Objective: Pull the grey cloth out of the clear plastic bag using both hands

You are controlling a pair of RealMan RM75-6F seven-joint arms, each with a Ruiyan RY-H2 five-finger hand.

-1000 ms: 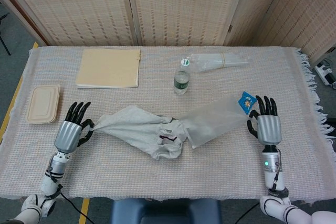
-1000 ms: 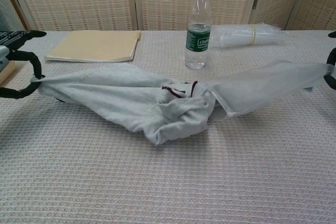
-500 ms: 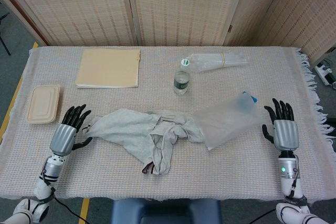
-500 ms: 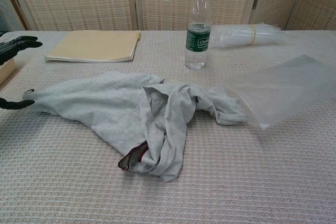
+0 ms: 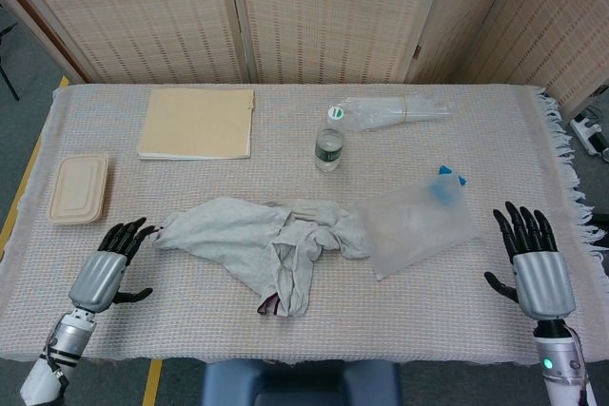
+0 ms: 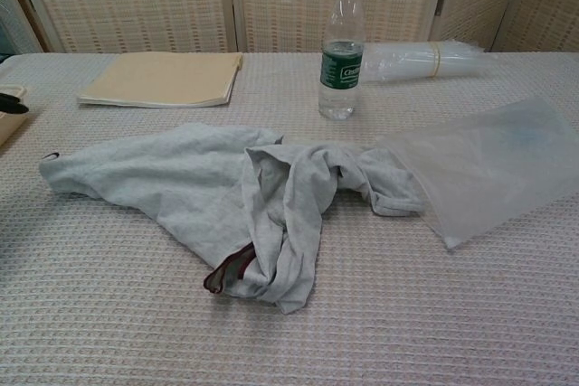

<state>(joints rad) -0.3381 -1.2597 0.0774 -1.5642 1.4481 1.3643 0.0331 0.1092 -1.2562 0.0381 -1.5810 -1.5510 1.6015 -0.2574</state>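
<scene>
- Cloth (image 5: pixel 266 249) lay crumpled mid-table, nearly all of it outside the bag (image 5: pixel 419 225); only its right end touched or just entered the bag's mouth, and which of the two was hard to tell.
- Left hand (image 5: pixel 103 271) hovered near the cloth's left tip, fingers spread and empty.
- Right hand (image 5: pixel 533 263) sat well apart from the bag, fingers likewise splayed, holding nothing.
- Finishing well probably meant checking that the last fold had cleared the mouth. If it had not, the right hand should pin the bag's far corner while the left pinched the cloth's near tip and drew it leftward, low and flat.
- Bottle (image 5: pixel 328 145) stood just behind the cloth, so a high pull risked knocking it.
</scene>
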